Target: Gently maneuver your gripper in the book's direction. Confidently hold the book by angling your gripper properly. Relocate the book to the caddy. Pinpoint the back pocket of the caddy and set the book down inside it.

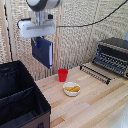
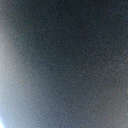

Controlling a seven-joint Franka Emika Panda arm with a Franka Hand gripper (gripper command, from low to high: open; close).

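In the exterior view my gripper (image 1: 38,41) hangs under its white block, shut on the top of the dark navy book (image 1: 43,53). The book hangs upright well above the wooden table, to the right of and higher than the black caddy (image 1: 21,100). The caddy stands at the view's lower left. A stiff divider (image 1: 19,94) splits it into two compartments; the far one (image 1: 14,79) lies toward the wall. The wrist view is filled by a blurred dark blue-grey surface (image 2: 65,60), the book close to the lens; no fingers show there.
A small red cup (image 1: 62,75) stands on the table (image 1: 95,102) below and right of the book. A white bowl (image 1: 71,89) with yellow pieces sits in front of it. A silver-black toaster oven (image 1: 112,56) with its door open stands at the right. A woven wall is behind.
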